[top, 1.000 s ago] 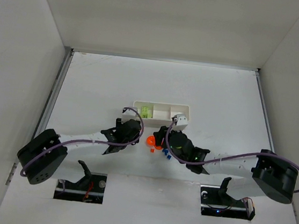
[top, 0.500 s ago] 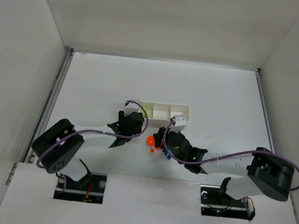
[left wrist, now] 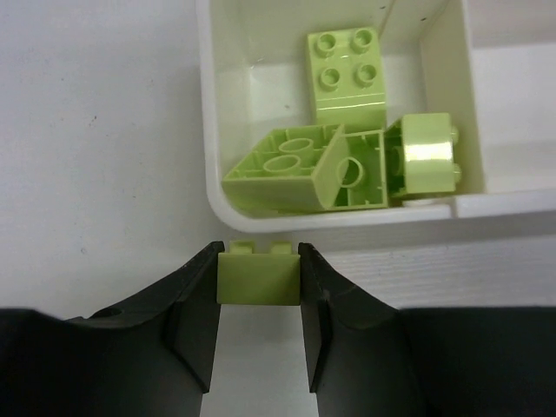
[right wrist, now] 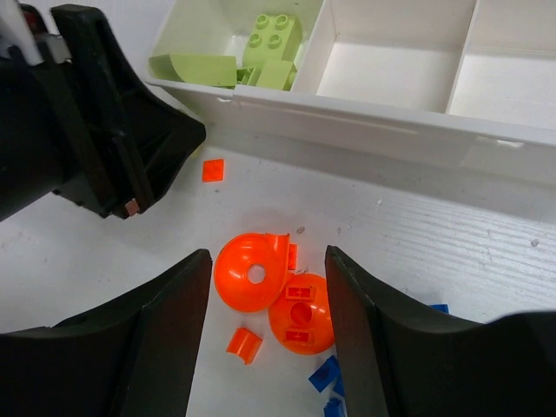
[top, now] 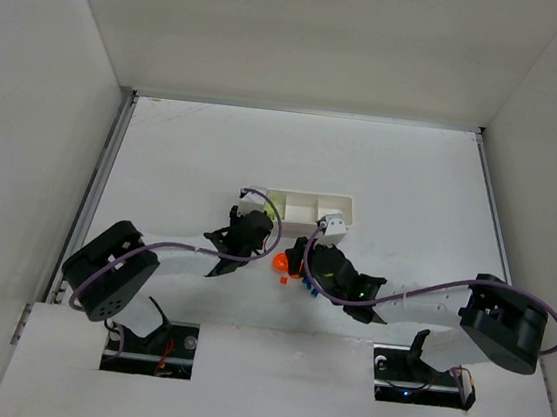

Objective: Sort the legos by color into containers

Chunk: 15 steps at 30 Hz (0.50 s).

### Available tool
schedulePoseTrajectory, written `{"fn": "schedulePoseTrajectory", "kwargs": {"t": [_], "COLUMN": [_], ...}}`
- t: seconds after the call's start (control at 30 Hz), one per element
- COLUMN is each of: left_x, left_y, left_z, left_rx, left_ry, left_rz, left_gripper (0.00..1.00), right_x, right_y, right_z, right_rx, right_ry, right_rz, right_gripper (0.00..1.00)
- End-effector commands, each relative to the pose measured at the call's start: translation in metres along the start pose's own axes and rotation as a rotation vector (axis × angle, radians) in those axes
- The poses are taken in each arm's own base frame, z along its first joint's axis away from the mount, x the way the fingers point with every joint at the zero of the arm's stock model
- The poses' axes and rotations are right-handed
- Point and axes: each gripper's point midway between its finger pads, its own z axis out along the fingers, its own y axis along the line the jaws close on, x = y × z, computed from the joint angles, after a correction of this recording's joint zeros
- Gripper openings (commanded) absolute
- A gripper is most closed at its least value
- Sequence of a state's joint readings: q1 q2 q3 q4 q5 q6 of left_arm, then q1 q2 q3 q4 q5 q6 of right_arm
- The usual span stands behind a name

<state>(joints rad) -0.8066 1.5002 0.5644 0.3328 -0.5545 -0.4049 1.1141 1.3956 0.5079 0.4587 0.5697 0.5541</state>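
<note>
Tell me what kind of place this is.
Probably a robot lab test cell: a white table boxed in by plain white walls, a left arm and right arm bolted at its near edge, and only a tray and legos laid out for sorting.

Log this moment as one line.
left gripper: shut on lime brick beside tray | right gripper: open above orange pieces | end compartment: lime bricks
</note>
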Motion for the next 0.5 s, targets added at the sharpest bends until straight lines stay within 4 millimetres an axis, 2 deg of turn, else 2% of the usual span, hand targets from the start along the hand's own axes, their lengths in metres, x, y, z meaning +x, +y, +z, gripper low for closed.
{"fn": "schedulePoseTrajectory", "kwargs": {"t": [0.0, 0.07, 0.13, 0.17, 0.23, 0.27, 0.33, 0.47], "left_x": [-0.022, -0.027, -0.041, -0.056, -0.078, -0.081, -0.102, -0.117], "left_y": [-0.007, -0.010, -0.015, -0.022, -0.032, -0.034, -0.045, -0.056], "left_z": [-0.038, -0.052, -0.066, -0.074, -0.078, -0.078, -0.067, -0.035], "left_rx": [0.059, 0.087, 0.124, 0.153, 0.183, 0.187, 0.181, 0.138], "left_ry": [-0.070, -0.082, -0.106, -0.127, -0.147, -0.150, -0.152, -0.138], "left_rz": [-0.039, -0.062, -0.104, -0.134, -0.163, -0.165, -0.165, -0.155], "left_gripper": [0.19, 0.19, 0.19, 0.19, 0.19, 0.19, 0.19, 0.20], "right_x": [-0.023, -0.026, -0.028, -0.030, -0.030, -0.030, -0.029, -0.028], "right_y": [0.014, 0.014, 0.014, 0.014, 0.011, 0.011, 0.007, 0.004], "right_z": [-0.003, -0.006, -0.008, -0.009, -0.011, -0.012, -0.014, -0.017], "right_rx": [-0.045, -0.049, -0.053, -0.056, -0.056, -0.057, -0.052, -0.049], "right_ry": [-0.071, -0.079, -0.086, -0.090, -0.093, -0.094, -0.094, -0.097], "right_rz": [0.063, 0.068, 0.073, 0.077, 0.079, 0.081, 0.083, 0.094], "right_gripper": [0.61, 0.61, 0.61, 0.60, 0.60, 0.60, 0.59, 0.59]}}
